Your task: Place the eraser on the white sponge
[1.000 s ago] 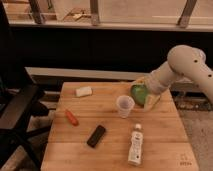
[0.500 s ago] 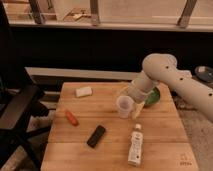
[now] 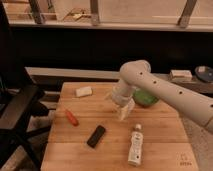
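Observation:
The eraser (image 3: 96, 136), a flat black oblong block, lies on the wooden table (image 3: 165, 135) near the front centre. The white sponge (image 3: 83, 91), a cream pad, lies at the table's back left. My gripper (image 3: 123, 111) hangs from the white arm (image 3: 150, 82) over the table's middle, right of and behind the eraser, well right of the sponge. It overlaps the spot where the clear cup stood, and the cup is mostly hidden behind it.
An orange-red carrot-shaped thing (image 3: 72, 117) lies left of the eraser. A white bottle (image 3: 134, 146) lies at the front right. A green object (image 3: 146, 99) sits behind the arm. A dark chair (image 3: 17, 112) stands left of the table.
The arm has swung left from the green object to the table's middle, and the gripper now covers the clear cup. The eraser, sponge, carrot and bottle have not moved.

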